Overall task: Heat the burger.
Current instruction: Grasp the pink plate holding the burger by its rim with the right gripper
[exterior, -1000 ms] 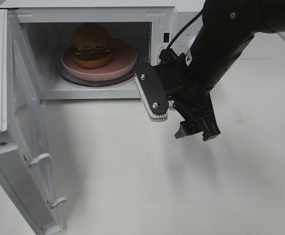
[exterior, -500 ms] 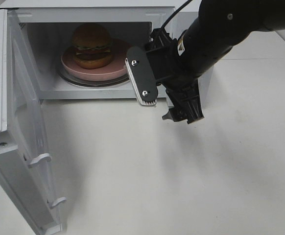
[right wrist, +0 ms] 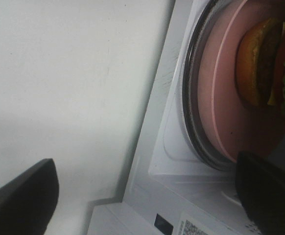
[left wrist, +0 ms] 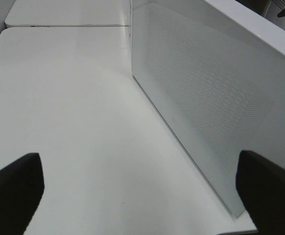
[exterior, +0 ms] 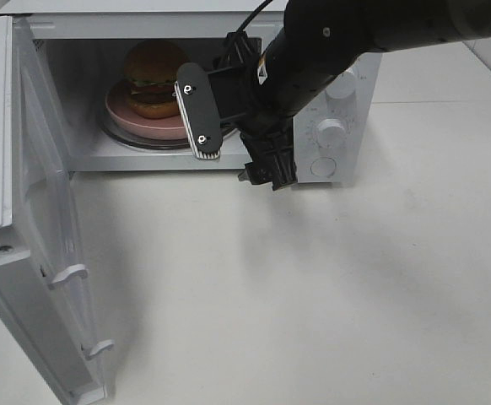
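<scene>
The burger (exterior: 154,74) sits on a pink plate (exterior: 141,125) inside the open microwave (exterior: 144,21). It has a golden bun with lettuce and a dark patty. My right gripper (exterior: 233,165) hangs open at the front right corner of the oven's mouth, empty, and one finger (exterior: 198,123) covers the plate's right edge. The right wrist view shows the burger (right wrist: 266,68) on the pink plate (right wrist: 221,103), beyond the open right gripper (right wrist: 145,200). My left gripper (left wrist: 142,196) is open and empty beside the microwave door (left wrist: 206,88); the high view does not show it.
The microwave door (exterior: 35,228) stands swung open at the left, reaching to the front of the table. Two control knobs (exterior: 331,132) are on the oven's right panel, partly behind my right arm. The white tabletop (exterior: 330,295) spreads in front.
My right gripper has moved left and up, from the table in front of the control panel to the oven's mouth. Burger, plate and door have not moved.
</scene>
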Robot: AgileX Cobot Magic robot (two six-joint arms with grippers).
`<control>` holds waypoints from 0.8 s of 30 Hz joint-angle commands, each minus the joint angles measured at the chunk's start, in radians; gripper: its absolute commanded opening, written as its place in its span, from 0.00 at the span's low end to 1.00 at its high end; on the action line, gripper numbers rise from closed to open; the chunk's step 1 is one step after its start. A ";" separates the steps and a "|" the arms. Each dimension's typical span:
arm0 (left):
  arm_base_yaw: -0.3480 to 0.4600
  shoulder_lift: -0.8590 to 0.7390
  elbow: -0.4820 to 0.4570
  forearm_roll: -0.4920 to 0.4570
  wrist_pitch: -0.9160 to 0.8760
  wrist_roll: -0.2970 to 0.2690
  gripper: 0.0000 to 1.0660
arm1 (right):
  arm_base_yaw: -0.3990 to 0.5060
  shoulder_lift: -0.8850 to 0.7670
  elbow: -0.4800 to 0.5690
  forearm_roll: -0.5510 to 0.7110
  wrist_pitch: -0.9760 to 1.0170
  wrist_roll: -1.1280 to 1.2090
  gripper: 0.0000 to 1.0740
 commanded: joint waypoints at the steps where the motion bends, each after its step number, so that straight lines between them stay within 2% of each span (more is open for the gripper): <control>1: 0.003 -0.018 0.004 0.000 0.001 -0.003 0.94 | 0.004 0.025 -0.027 -0.011 -0.010 0.016 0.87; 24: 0.003 -0.018 0.004 0.000 0.001 -0.003 0.94 | 0.004 0.307 -0.367 -0.015 0.052 0.091 0.79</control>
